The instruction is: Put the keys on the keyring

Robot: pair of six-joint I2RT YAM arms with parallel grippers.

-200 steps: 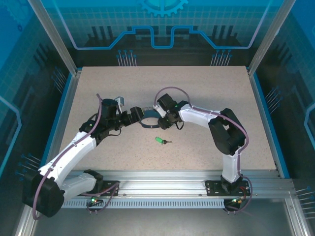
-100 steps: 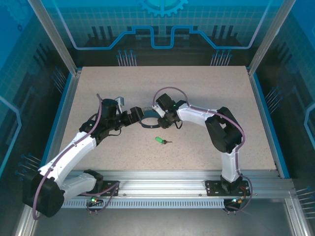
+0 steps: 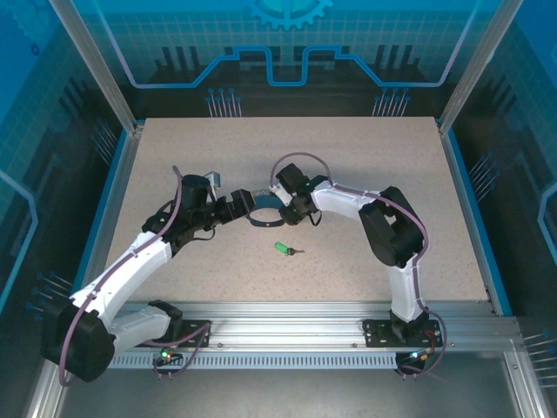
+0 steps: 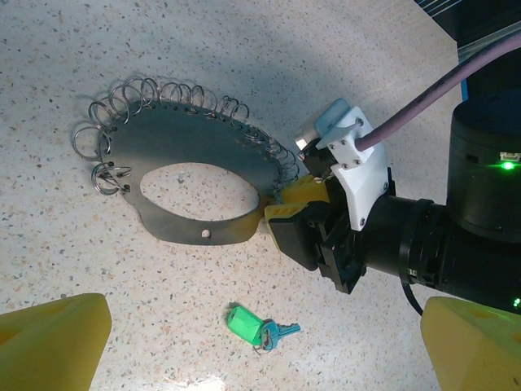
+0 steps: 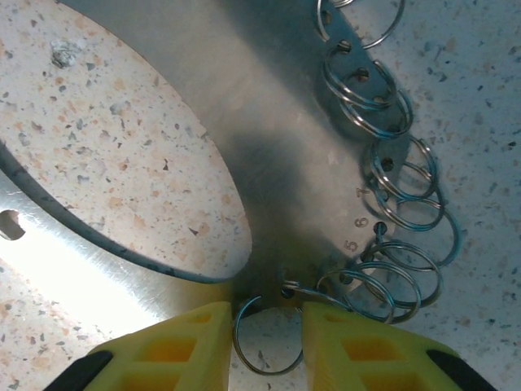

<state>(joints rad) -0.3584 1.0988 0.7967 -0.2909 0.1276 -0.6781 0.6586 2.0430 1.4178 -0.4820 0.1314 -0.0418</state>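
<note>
The keyring (image 3: 259, 218) lies flat on the table as an oval metal plate (image 4: 195, 147) with several silvery split rings (image 5: 407, 244) along its far edge. My right gripper (image 3: 291, 209) is at the plate's right end. Its yellow fingers (image 5: 171, 350) are closed in on one split ring (image 5: 260, 362), which touches both of them. The key (image 3: 281, 248), with its green tag (image 4: 244, 324) and short blade, lies alone on the table nearer than the plate. My left gripper (image 3: 235, 207) is at the plate's left side, wide open (image 4: 260, 358) and holding nothing.
Metal frame rails (image 3: 287, 313) run along the table's near edge, and blue-lit enclosure walls (image 3: 113, 174) stand on the other sides. The right arm's cable (image 4: 423, 106) loops above its wrist. Bare tabletop (image 3: 348, 157) stretches beyond the plate.
The right arm's elbow has swung left toward the middle, while its gripper stays at the plate's end. The left arm, plate and key have barely moved.
</note>
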